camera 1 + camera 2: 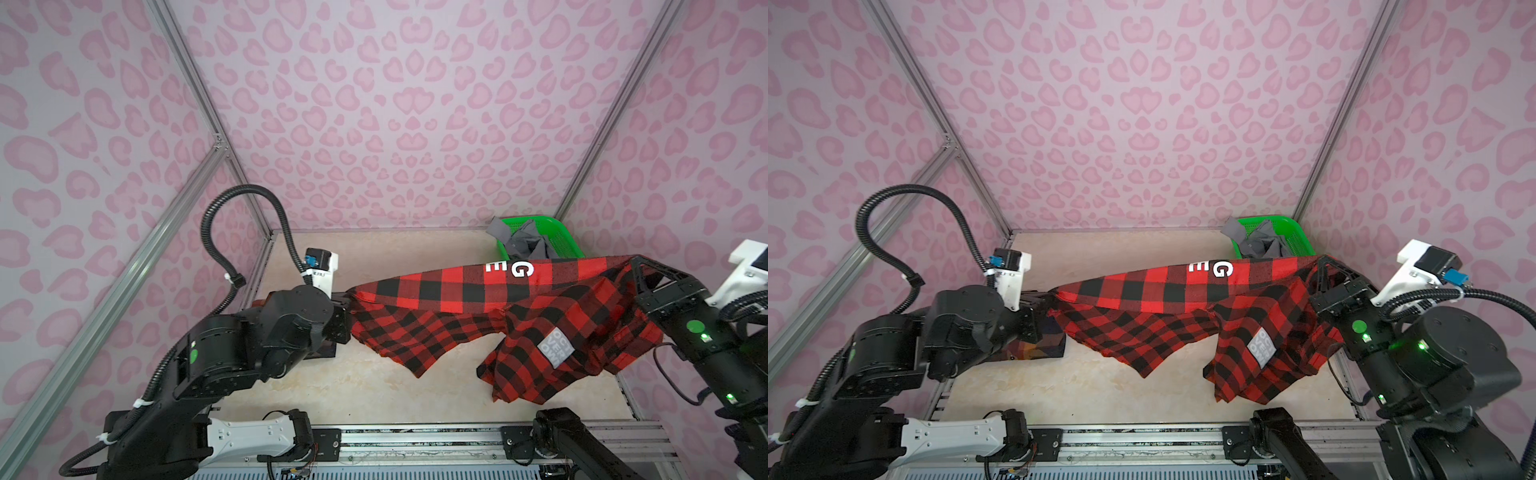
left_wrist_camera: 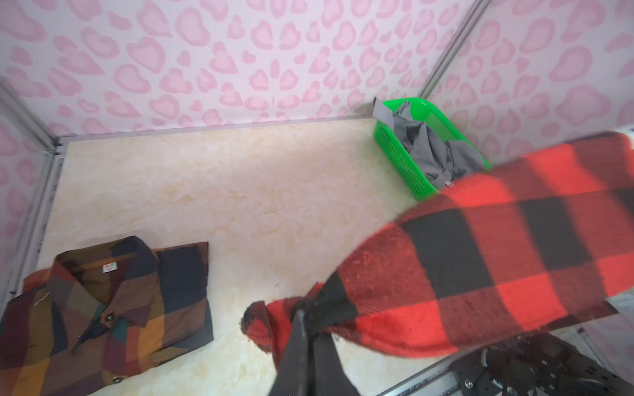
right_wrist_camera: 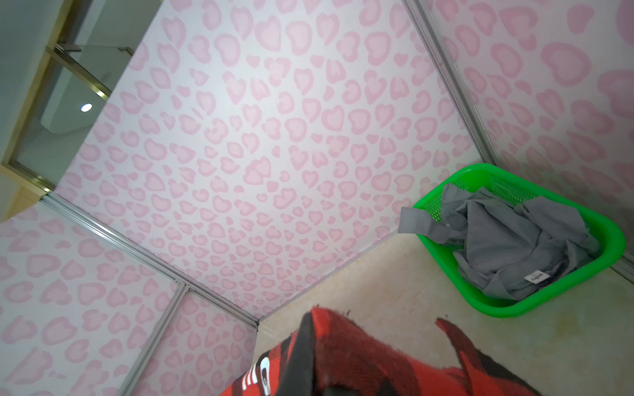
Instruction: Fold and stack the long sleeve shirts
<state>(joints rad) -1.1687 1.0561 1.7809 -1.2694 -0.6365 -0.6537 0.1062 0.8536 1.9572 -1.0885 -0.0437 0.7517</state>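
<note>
The red-and-black check flannel (image 1: pixel 457 291) (image 1: pixel 1163 291) hangs in the air over the table, stretched between both grippers. My left gripper (image 1: pixel 347 300) (image 1: pixel 1051 300) (image 2: pixel 307 317) is shut on one end of its upper edge. My right gripper (image 1: pixel 633 262) (image 1: pixel 1323 261) (image 3: pixel 308 322) is shut on the other end. The flannel's loose parts and its grey lettered label (image 1: pixel 555 347) droop toward the table. The dark plaid shirt (image 2: pixel 103 308) (image 1: pixel 1038 349) lies folded under my left arm. The grey shirt (image 1: pixel 523 245) (image 3: pixel 514 247) sits crumpled in the green basket.
The green basket (image 1: pixel 559 237) (image 1: pixel 1293 235) (image 2: pixel 401 161) (image 3: pixel 610 240) stands in the far right corner against the pink walls. The beige table top (image 1: pixel 374 395) shows bare under the hanging flannel. A metal rail (image 1: pixel 415 436) runs along the front edge.
</note>
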